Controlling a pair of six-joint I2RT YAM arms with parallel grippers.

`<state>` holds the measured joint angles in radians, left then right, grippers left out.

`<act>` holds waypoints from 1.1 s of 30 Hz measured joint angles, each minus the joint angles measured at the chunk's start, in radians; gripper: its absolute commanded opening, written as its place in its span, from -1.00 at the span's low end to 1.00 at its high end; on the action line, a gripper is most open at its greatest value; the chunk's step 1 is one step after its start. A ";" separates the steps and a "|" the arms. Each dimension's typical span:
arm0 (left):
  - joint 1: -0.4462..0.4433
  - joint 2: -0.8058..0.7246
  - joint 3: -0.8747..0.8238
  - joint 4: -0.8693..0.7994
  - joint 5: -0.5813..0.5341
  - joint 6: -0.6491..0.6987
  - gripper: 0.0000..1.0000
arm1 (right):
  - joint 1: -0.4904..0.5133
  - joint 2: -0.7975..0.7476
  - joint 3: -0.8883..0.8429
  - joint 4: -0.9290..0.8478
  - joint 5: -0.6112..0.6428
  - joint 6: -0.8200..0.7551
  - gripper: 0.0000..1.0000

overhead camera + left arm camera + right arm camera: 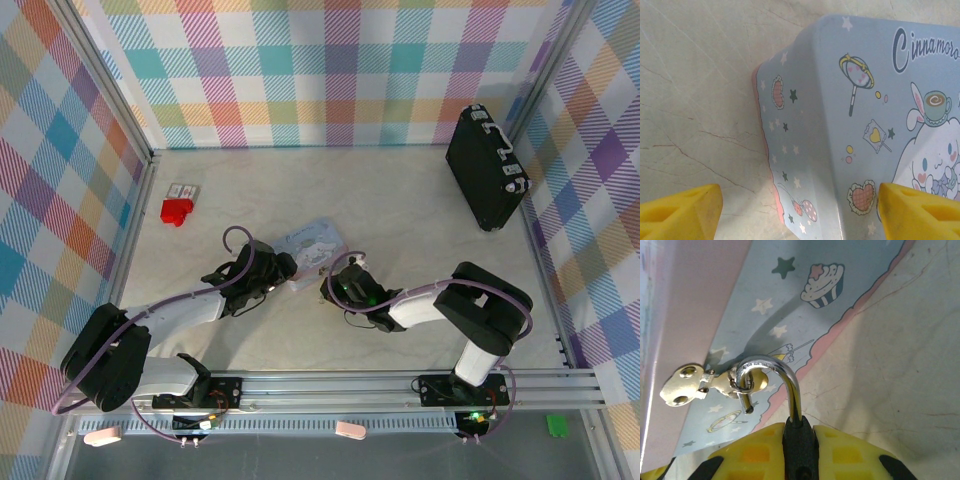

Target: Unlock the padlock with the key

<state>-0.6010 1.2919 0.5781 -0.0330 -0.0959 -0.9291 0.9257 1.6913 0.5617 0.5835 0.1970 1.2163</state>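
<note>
"At six o'clock, right wrist view: what could go wrong?"
"The tin (318, 240) could slide. The left gripper (800, 212) has its fingers apart, not clamping it. The right gripper (800, 465) is clamped on the padlock (800, 440), and a twist may jam its shackle (790, 377) in the hasp (687, 385) at nine o'clock."
"Hidden?"
"The keyhole, and any key, under the yellow fingers (755, 455)."

Pastel plaid walls (340, 70) close the cell at nine, twelve and three o'clock; a pale, marbled tabletop (400, 200), finely scratched, fills the middle; an aluminium rail (330, 388) runs along six o'clock; light is even, shadows soft.
</note>
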 measured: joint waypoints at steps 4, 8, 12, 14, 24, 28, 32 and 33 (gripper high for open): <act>0.000 0.000 0.000 0.000 0.000 -0.002 0.59 | -0.009 0.000 0.000 0.010 -0.007 0.012 -1.00; -0.001 0.000 0.000 0.000 -0.003 -0.002 0.59 | -0.017 0.000 0.000 0.023 -0.007 0.030 -1.00; -0.001 0.000 0.000 0.000 -0.003 -0.002 0.59 | -0.026 0.000 0.000 0.029 -0.008 0.041 -1.00; -0.001 0.000 0.000 0.000 -0.003 -0.003 0.59 | -0.029 0.000 0.000 0.031 -0.008 0.045 -1.00; -0.001 0.000 0.000 -0.001 -0.003 -0.003 0.61 | -0.050 -0.008 -0.015 0.043 -0.007 0.055 -1.00; -0.001 0.003 0.001 -0.001 -0.003 -0.002 0.63 | -0.061 -0.057 -0.031 0.030 -0.007 0.043 -1.00; -0.001 0.010 0.010 -0.007 -0.003 0.002 0.64 | -0.079 -0.139 -0.033 -0.043 -0.006 0.003 -1.00; -0.001 0.014 0.016 -0.013 -0.003 0.004 0.65 | -0.084 -0.166 -0.035 -0.067 -0.006 -0.012 -1.00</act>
<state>-0.6018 1.3064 0.5938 -0.0460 -0.0994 -0.9249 0.8413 1.5253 0.5270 0.5167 0.1905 1.2045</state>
